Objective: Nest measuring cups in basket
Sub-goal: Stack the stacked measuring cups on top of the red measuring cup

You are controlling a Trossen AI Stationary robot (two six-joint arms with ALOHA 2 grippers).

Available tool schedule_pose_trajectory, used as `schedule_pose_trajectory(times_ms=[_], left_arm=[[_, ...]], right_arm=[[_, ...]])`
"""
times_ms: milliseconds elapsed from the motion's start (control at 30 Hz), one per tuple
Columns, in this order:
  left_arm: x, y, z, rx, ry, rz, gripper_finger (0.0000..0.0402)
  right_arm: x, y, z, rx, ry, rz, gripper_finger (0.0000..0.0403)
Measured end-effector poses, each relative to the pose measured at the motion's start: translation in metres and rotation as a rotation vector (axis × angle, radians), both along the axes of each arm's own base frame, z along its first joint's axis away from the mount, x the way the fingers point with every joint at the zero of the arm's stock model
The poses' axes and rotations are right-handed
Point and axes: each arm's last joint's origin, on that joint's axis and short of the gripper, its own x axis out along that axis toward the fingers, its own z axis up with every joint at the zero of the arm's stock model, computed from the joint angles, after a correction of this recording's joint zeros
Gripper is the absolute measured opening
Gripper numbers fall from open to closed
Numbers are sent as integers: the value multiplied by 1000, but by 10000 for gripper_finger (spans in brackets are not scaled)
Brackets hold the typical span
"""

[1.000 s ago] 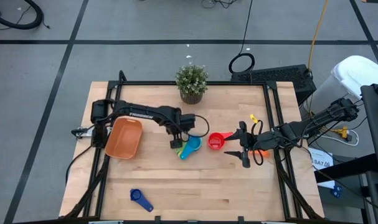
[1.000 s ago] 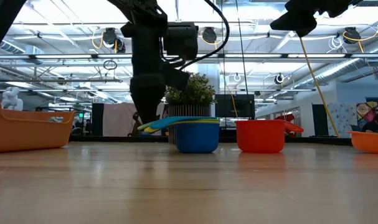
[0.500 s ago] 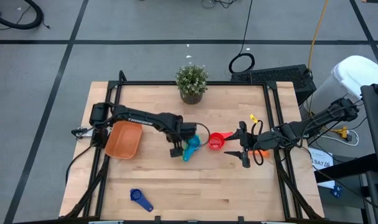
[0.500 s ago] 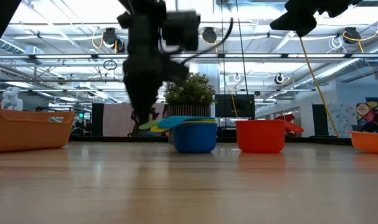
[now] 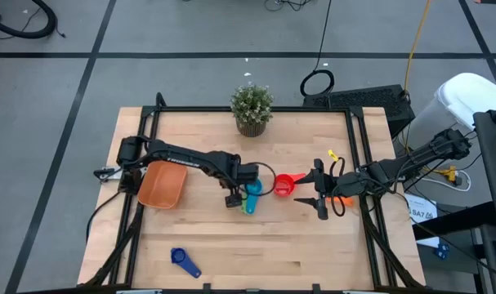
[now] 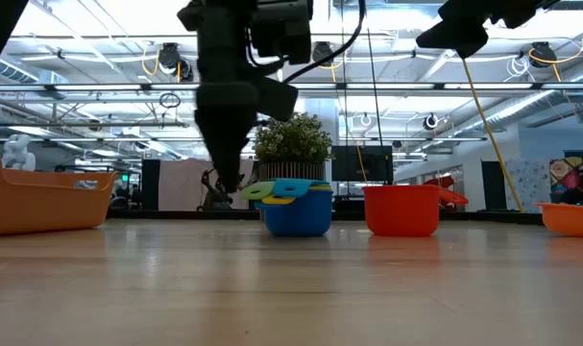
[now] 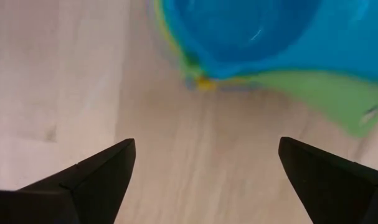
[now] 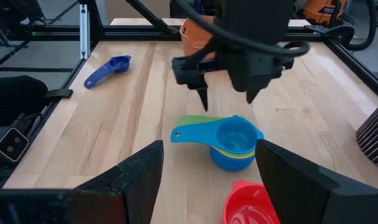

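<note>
A stack of nested measuring cups [image 5: 252, 197], light blue on top with green and yellow under it and a blue one at the bottom [image 6: 299, 210], rests on its base mid-table. My left gripper [image 5: 234, 199] points down, open, just left of the stack; its fingers [image 7: 101, 180] stand over bare wood beside the green handle [image 7: 329, 93]. A red cup [image 5: 283, 186] stands right of the stack. An orange cup [image 5: 342, 199] lies by my right gripper [image 5: 319, 196], which hovers open. A dark blue cup [image 5: 185, 261] lies near the front. The orange basket [image 5: 162, 183] sits at the left.
A potted plant [image 5: 252, 109] stands at the table's far edge, behind the stack. A black metal frame [image 5: 362, 163] runs along the table's sides. Bare wood lies between the stack and the dark blue cup [image 8: 111, 67].
My left gripper has moved toward the table's near edge, staying open and pointing down. The stack of cups has turned about where it stands: its handles, which pointed toward the near left, now point toward the near edge.
</note>
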Motion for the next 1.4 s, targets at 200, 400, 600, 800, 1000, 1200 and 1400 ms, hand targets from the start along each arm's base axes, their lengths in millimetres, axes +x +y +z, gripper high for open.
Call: schedule_pose_trajectory(times_ms=[200,400,600,800,1000,1200,1400], left_arm=[[0,-15,7,-9,-28,66,397],[12,-21,35,-125,-95,256,397],[27,-27,59,-186,-236,400,397],[26,-31,56,-171,-251,532,397],[18,-30,39,-174,-178,689,397],[16,-43,32,-208,-171,773,397],[19,-60,34,-245,-236,814,397]], right_arm=[[0,0,0,0,0,0,249],[-1,0,-7,-5,10,-1,249],[-3,-1,-20,5,44,-11,249],[-3,-1,-20,18,22,14,249],[-7,3,-1,73,-121,185,249],[-16,-1,11,34,-203,208,249],[-21,-3,16,-24,-238,228,249]])
